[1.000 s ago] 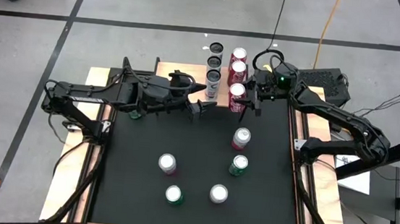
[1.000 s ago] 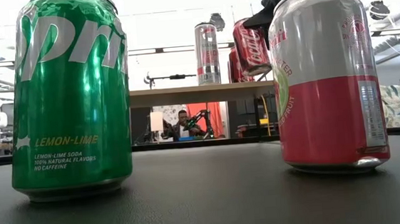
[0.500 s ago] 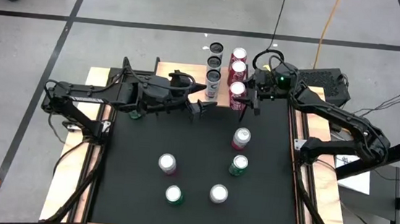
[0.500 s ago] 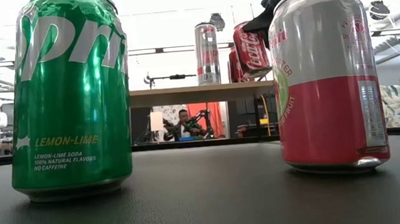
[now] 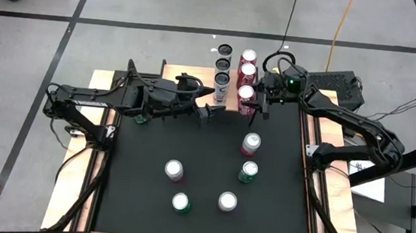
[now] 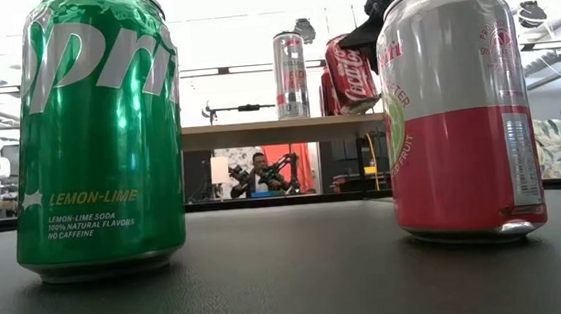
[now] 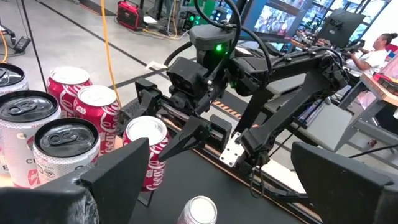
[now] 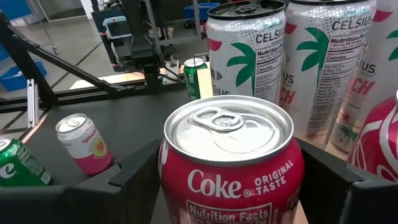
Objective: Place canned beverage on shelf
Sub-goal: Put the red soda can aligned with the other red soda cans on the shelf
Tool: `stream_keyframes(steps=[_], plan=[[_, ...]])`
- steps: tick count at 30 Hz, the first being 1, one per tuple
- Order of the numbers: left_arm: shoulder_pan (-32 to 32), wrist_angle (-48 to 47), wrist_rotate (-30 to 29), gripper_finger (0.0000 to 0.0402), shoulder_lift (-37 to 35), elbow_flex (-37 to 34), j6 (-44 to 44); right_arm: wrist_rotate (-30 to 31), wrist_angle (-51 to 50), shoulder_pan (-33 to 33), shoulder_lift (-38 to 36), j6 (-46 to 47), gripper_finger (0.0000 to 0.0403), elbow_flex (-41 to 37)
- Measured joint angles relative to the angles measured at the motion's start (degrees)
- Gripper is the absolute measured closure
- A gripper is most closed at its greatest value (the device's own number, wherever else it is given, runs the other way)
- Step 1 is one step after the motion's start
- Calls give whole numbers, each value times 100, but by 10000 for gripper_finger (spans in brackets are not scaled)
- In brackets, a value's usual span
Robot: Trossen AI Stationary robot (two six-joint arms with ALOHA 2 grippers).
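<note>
Right gripper (image 5: 250,105) clamped on a red cola can (image 5: 247,95), fingers on both sides, can tilted a little in the low view, at the front edge of the shelf (image 5: 196,75), at about 1 o'clock on the table (image 5: 140,201). On the shelf already: two more red cans (image 5: 249,57) behind it and tall slim cans (image 5: 222,78) just beside, toward 12 o'clock. Left gripper (image 5: 209,115) wide apart and empty, near the held can, at about 11 o'clock. Five other cans (image 5: 174,170) standing from about 2 round to 8 o'clock.

the right gripper (image 5: 248,105) is lowering the tilted Coke can (image 6: 352,68) bit by bit, straightening it up as it's getting closer to the shelf (image 6: 268,131) top
</note>
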Motion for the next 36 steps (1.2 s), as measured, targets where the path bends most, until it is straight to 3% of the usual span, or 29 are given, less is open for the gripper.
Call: stream_keyframes(steps=[36], plan=[[0, 1, 15, 8, 0, 0, 5, 12, 52, 1, 92, -190, 128, 0]])
